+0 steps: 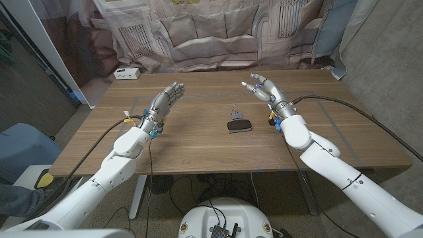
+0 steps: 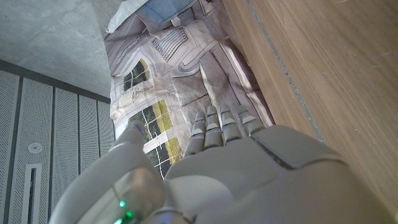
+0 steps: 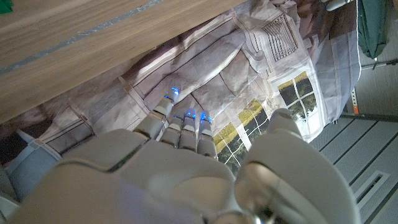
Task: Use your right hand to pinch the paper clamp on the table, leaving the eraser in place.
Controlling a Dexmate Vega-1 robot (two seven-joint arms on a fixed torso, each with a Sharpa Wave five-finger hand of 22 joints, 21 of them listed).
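Observation:
A small paper clamp (image 1: pixel 236 115) with upright wire handles stands near the middle of the wooden table (image 1: pixel 198 145). Just in front of it lies a dark flat eraser (image 1: pixel 239 125), touching or nearly touching it. My right hand (image 1: pixel 266 90) hovers to the right of and beyond the clamp, fingers spread, holding nothing. My left hand (image 1: pixel 165 102) is raised over the table's left part, fingers straight and close together, empty. The left wrist view shows my left hand (image 2: pixel 217 168) from behind, and the right wrist view my right hand (image 3: pixel 186 168), both with fingers extended.
A white box (image 1: pixel 126 74) sits at the table's far left corner. A curtain printed with a sofa and windows hangs behind the table. Black cables (image 1: pixel 357 109) run along both arms.

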